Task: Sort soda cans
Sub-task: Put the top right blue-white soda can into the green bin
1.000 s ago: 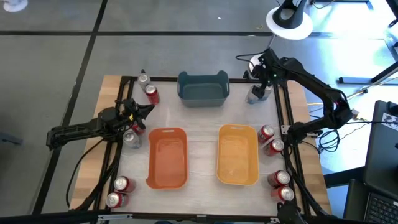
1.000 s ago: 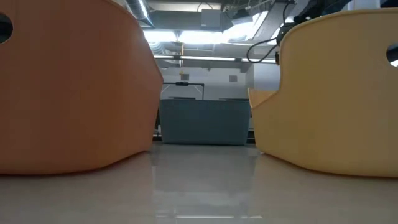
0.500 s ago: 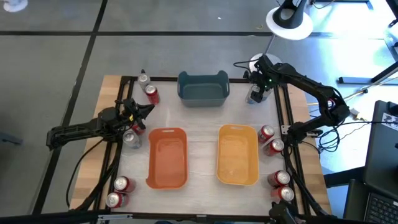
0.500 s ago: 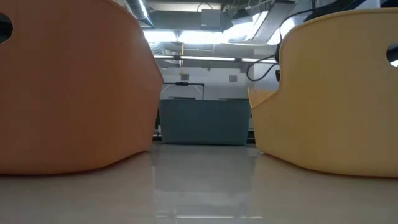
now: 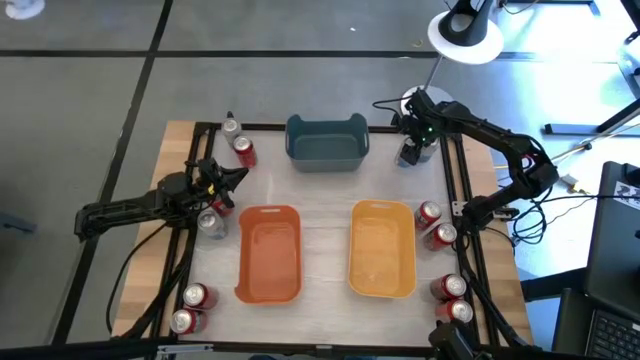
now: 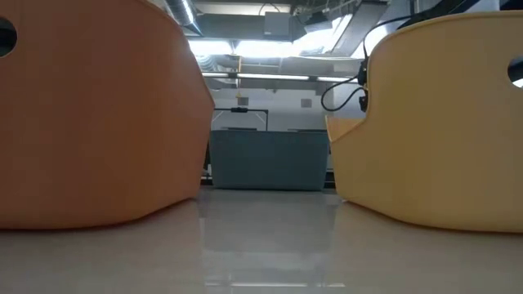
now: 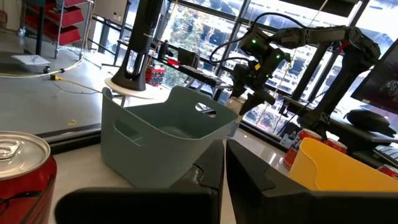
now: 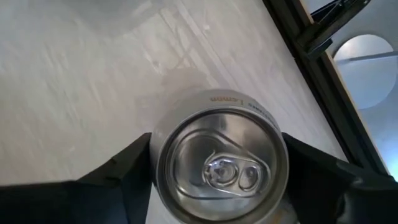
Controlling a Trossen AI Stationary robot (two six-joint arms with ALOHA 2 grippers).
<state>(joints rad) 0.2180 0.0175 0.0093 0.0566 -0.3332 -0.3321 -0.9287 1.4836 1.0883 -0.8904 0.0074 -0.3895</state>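
Observation:
A silver soda can (image 8: 221,165) stands upright on the table at the far right corner (image 5: 410,156), right of the blue-grey bin (image 5: 326,140). My right gripper (image 5: 412,150) comes down over it, one finger on each side, shut on it. My left gripper (image 7: 224,180) is shut on nothing and points level at the table's left side (image 5: 235,178), beside a red can (image 7: 18,168). Other red and silver cans stand in pairs along both table sides. My right gripper pinches the silver can between its two fingers, on opposite sides of its wall just below the top rim (image 8: 155,168). The fingers come from above, pointing steeply down. The can stands upright with its bottom on the table.
An orange bin (image 5: 269,252) and a yellow bin (image 5: 382,248) sit side by side near the table's middle. Cans stand far left (image 5: 238,142), by my left gripper (image 5: 212,220), near left (image 5: 192,308), at right (image 5: 434,225) and near right (image 5: 452,298). A black frame rims the table.
My right gripper has sunk toward the silver can at the far right corner and tipped a little steeper. The can has stayed where it was.

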